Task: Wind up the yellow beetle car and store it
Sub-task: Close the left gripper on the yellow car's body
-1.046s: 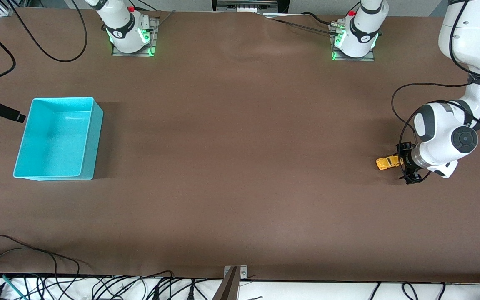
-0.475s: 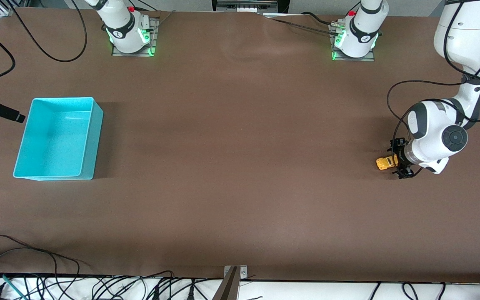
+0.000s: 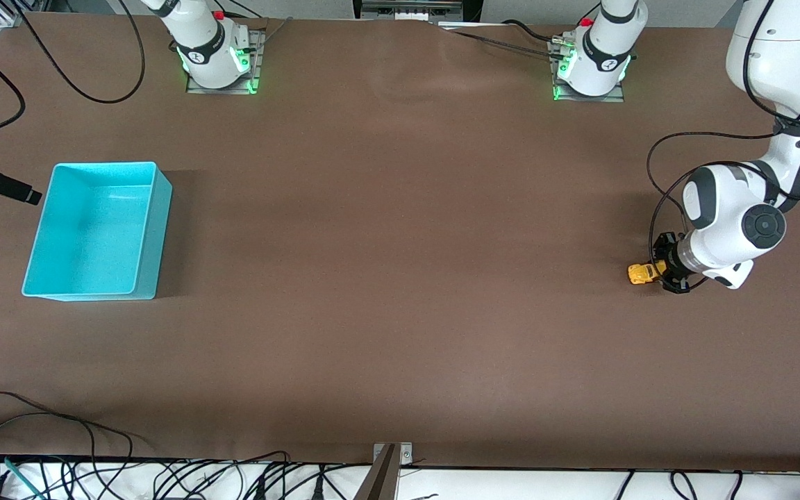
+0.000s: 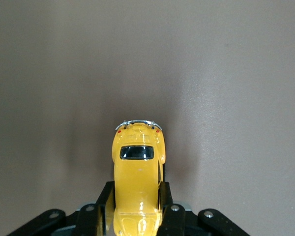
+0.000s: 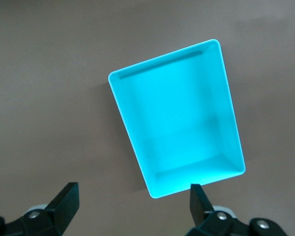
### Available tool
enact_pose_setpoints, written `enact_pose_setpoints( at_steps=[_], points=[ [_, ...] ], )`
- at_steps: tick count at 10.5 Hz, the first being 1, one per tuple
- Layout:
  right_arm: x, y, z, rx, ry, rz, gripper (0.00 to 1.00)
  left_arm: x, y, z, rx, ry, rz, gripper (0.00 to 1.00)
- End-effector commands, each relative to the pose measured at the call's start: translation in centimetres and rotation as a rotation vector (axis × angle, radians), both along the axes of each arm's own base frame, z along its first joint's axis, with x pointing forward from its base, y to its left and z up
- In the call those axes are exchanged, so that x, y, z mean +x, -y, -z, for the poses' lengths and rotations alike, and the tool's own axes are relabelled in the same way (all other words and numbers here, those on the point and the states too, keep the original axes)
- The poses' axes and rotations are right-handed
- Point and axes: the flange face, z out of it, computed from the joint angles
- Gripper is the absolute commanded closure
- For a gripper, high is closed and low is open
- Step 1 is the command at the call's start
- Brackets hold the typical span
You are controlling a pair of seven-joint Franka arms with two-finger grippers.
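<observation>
The yellow beetle car [image 3: 642,273] stands on the brown table at the left arm's end. My left gripper [image 3: 664,269] is low at the table and shut on one end of it. In the left wrist view the car [image 4: 137,167] points away from the camera, and the black fingers [image 4: 165,195] press both its sides. My right gripper [image 5: 132,199] hangs open with nothing between its fingers, above the table beside the turquoise bin [image 5: 162,58]. In the front view the right gripper [image 3: 25,194] shows as a dark tip next to the bin [image 3: 105,165].
The turquoise bin holds nothing and stands at the right arm's end of the table. Both arm bases [image 3: 216,62] are mounted along the table edge farthest from the front camera. Cables [image 3: 60,430] lie along the edge nearest to the front camera.
The left gripper's fingers have closed from wide open onto the sides of the car. The left arm's wrist shifted slightly. The right arm has not moved.
</observation>
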Motion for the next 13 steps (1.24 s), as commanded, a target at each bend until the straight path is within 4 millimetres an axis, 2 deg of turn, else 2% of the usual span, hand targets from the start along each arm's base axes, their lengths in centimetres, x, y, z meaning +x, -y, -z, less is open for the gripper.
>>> enact_pose_setpoints(
  at_steps=[1,3,4,7,10,13],
  points=[
    [-0.1,0.4,-0.2,0.029,0.013,0.023,0.00,-1.6,0.1,-2.4,-0.003,-0.011,-0.002,1.00],
    [-0.1,0.5,-0.1,0.032,0.012,0.027,0.00,-2.6,0.8,-1.9,-0.008,-0.036,0.037,1.00],
    [-0.1,0.5,0.0,0.032,0.011,0.027,0.00,-2.9,2.4,-1.4,-0.011,-0.049,0.088,1.00],
    [-0.2,0.7,0.5,0.035,0.003,0.031,0.00,-4.3,4.6,0.0,-0.020,-0.090,0.165,1.00],
    [-0.3,0.9,0.5,0.035,0.003,0.034,0.00,-4.4,4.6,0.4,-0.023,-0.095,0.174,1.00],
    [-0.3,0.9,0.8,0.036,-0.003,0.034,0.00,-4.6,3.2,1.4,-0.024,-0.104,0.150,1.00]
  ],
)
